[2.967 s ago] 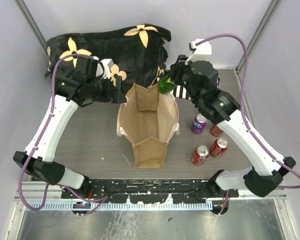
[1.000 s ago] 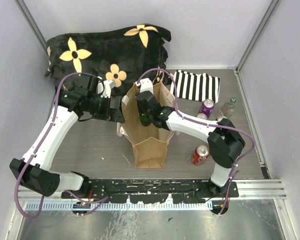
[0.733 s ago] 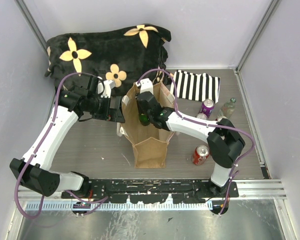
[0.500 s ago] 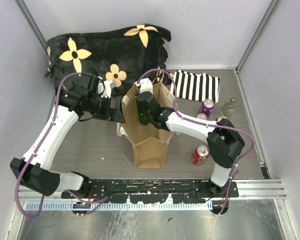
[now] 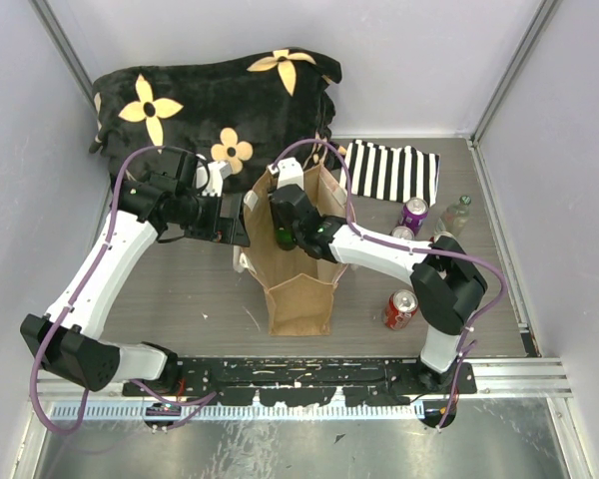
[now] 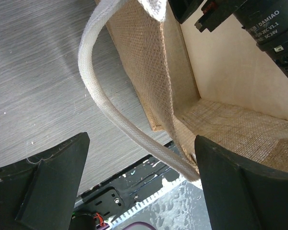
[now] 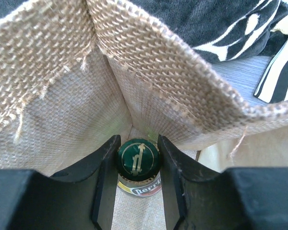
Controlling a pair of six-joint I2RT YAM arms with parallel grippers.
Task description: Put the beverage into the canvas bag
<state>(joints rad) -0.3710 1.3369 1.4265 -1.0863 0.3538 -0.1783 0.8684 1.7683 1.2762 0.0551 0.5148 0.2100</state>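
The right claw (image 7: 137,152) was clamped on the top of a green bottle (image 7: 138,160), held upright inside the canvas bag (image 5: 299,299). The left claw (image 6: 139,143) stood wide apart around the bag's side wall and white strap (image 6: 93,81), above the bench (image 5: 180,289).

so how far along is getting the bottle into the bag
Done: the green bottle is down inside the canvas bag, below its rim. In hand: the right gripper is clamped on the bottle's top; whether its base touches the bag floor is hidden. The left gripper is open, astride the bag's wall and white strap. Left: release the bottle and lift the right arm out.
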